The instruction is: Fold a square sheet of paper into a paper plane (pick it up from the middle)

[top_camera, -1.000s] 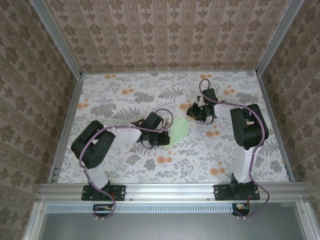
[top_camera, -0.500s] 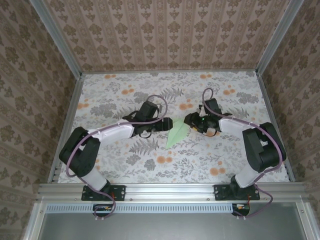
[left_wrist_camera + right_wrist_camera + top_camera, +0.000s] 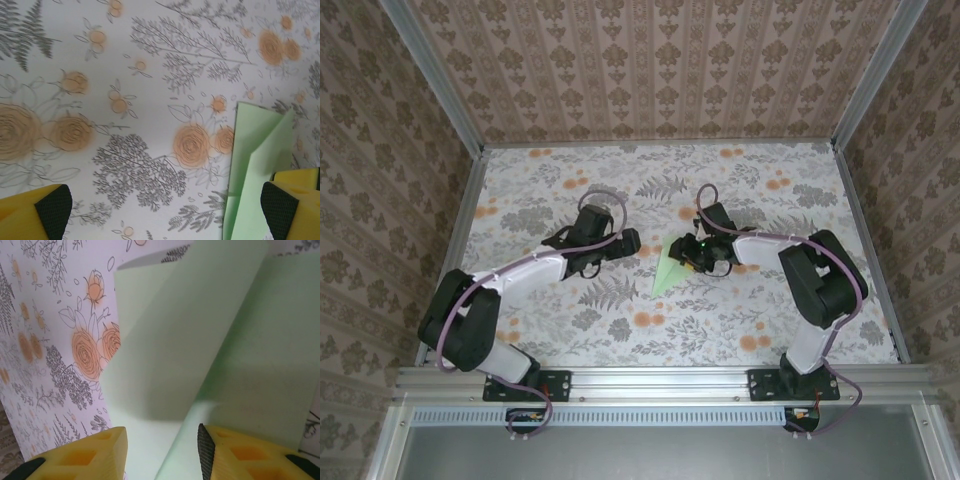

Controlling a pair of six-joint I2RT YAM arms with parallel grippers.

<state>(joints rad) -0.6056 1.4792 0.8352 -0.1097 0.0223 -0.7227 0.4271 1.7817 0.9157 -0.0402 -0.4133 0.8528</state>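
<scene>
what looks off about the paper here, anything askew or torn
No tear shows. The paper plane lies half-folded on the table. Beside the right gripper, one flap curves up off the sheet instead of lying creased flat, and it casts a shadow underneath.

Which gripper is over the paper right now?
The right gripper: its fingers are over the folded green paper. The left gripper hangs open beside the paper's edge, mostly over the bare floral tablecloth.
</scene>
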